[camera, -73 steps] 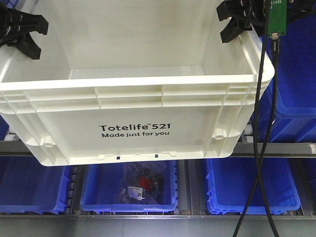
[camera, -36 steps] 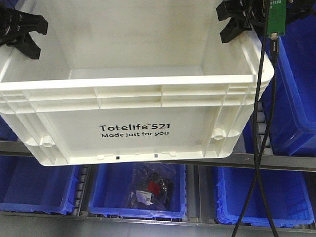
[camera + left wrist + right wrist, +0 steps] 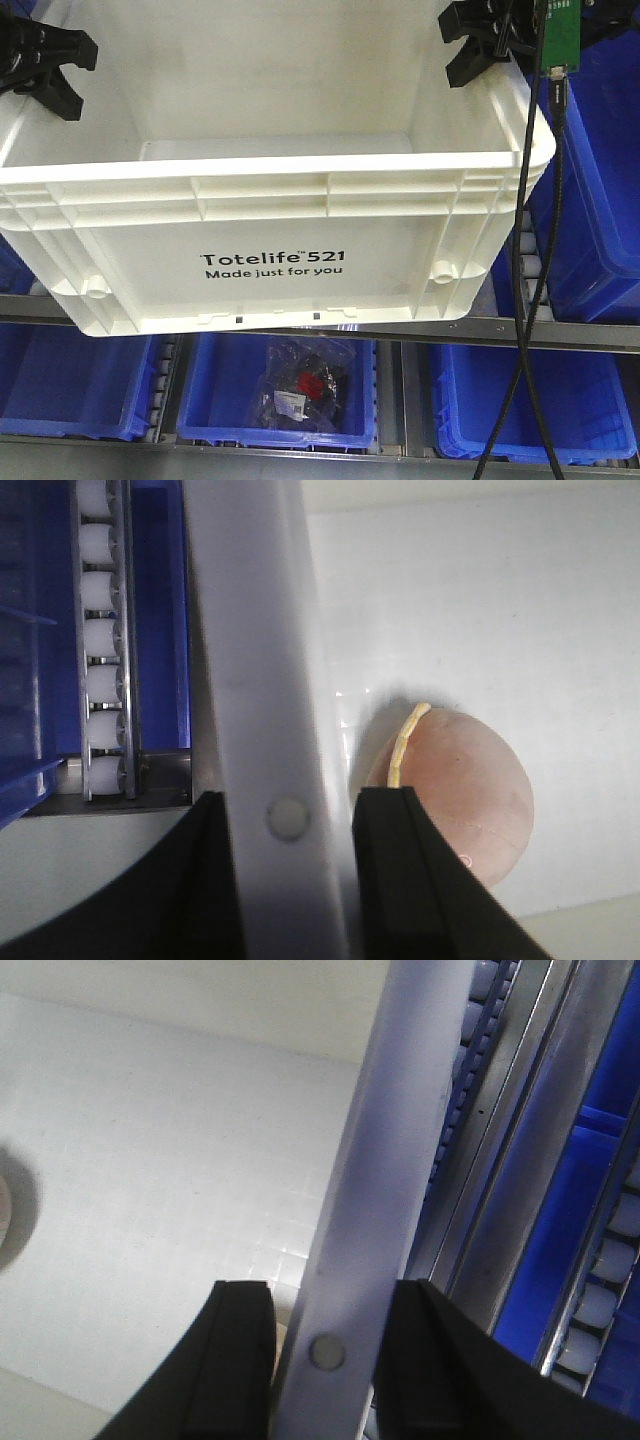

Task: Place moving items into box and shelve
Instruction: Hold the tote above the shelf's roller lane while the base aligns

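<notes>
Box (image 3: 300,220), a large white crate with a ribbed rim and the black print "Totelife 521 Made just for you" on its near side, is held up between the two arms. At the box's left wall the left gripper (image 3: 70,72) straddles the rim. The left wrist view shows its two black fingers (image 3: 400,880) pressed against either face of that wall, clamped on it. At the box's right wall the right gripper (image 3: 458,48) grips the same way, its fingers (image 3: 235,1360) closed on the inner and outer faces of the rim.

Inside the box, near the left wall, a round pinkish-brown object (image 3: 455,800) with a pale yellow strip lies on the floor. Below the box runs a grey shelf rail (image 3: 570,335), and lower down is a row of blue bins (image 3: 210,400). The bin beneath the box's middle holds a clear bag (image 3: 305,385) of small dark parts. A black cable (image 3: 528,300) hangs past the box's right corner from a green circuit board (image 3: 560,35). White rollers (image 3: 100,630) show just outside the left wall.
</notes>
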Controlling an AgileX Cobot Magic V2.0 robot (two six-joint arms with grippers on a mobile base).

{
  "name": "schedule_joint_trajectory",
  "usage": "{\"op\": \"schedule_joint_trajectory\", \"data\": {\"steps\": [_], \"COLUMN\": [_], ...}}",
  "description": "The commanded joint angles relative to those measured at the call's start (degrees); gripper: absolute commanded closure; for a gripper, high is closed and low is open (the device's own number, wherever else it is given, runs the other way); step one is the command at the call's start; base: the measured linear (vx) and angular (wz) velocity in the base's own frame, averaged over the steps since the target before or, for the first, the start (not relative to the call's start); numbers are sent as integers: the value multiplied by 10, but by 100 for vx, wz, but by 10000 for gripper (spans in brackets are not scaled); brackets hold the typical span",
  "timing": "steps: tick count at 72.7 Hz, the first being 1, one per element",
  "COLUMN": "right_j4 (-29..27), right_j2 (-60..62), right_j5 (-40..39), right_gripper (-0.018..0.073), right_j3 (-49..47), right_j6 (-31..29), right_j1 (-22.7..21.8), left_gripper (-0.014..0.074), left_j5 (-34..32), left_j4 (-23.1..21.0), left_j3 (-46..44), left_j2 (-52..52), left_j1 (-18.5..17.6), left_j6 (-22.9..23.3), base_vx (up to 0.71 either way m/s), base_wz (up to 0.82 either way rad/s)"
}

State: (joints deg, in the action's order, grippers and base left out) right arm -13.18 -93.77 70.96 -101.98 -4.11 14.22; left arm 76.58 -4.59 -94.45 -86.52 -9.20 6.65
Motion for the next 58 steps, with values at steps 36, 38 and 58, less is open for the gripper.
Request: {"op": "schedule_joint_trajectory", "data": {"steps": [36, 38, 58], "right_j4": [-94, -94, -94], "right_j2": [35, 35, 35], "right_j5": [-52, -52, -52], "right_gripper": [564, 564, 564], "right_j3": [-23, -23, -23], "right_j6": [-20, -20, -20], "right_j1": [9, 9, 9], "left_gripper": [600, 600, 600], "left_j5": [-43, -43, -43], "left_j4": [-85, -85, -85], "left_j3": [-22, -22, -22], "left_j2": [30, 30, 30], "left_j1": [-10, -10, -10], "left_j6": [-9, -9, -9], "base_vx": [0, 0, 0], "base_wz": [0, 0, 0]}}
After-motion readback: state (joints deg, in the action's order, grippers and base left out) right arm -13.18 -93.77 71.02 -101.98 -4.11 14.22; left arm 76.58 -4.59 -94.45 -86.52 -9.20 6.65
